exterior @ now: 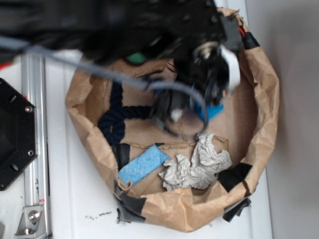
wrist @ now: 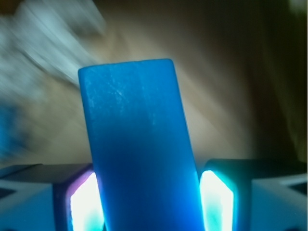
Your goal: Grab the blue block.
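The blue block (wrist: 134,134) fills the middle of the wrist view, a smooth saturated-blue slab standing up between the two glowing pads (wrist: 85,204). My gripper (wrist: 151,202) is shut on it, with both pads pressed against its long sides. In the exterior view only a corner of the blue block (exterior: 214,111) shows under the black gripper (exterior: 204,110), over the right half of the paper-lined basin. The arm hides the rest of the block. The background of the wrist view is smeared.
A brown paper bag rim (exterior: 264,99) rings the basin. Inside it lie a pale sky-blue sponge (exterior: 142,164), crumpled white paper (exterior: 197,164), a dark navy rope (exterior: 117,117) and a green ball (exterior: 135,58). A metal rail (exterior: 35,149) runs along the left.
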Controlling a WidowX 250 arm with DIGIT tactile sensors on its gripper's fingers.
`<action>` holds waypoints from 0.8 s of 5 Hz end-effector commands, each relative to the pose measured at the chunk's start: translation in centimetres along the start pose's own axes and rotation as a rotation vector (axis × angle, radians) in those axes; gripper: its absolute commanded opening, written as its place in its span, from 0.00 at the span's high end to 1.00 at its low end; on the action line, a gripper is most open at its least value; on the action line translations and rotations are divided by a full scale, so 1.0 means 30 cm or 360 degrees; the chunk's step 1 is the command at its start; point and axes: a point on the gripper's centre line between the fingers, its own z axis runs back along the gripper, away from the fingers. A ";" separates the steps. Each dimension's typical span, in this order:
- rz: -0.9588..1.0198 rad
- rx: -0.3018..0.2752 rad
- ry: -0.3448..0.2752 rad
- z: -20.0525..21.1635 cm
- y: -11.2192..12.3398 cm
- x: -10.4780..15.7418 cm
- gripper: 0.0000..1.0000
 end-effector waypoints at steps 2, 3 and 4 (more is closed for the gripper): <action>0.0808 0.0068 0.0079 0.356 -0.058 0.143 1.00; 0.1189 0.0189 0.0140 0.410 -0.038 0.092 1.00; 0.1317 0.0215 0.0088 0.434 -0.027 -0.012 1.00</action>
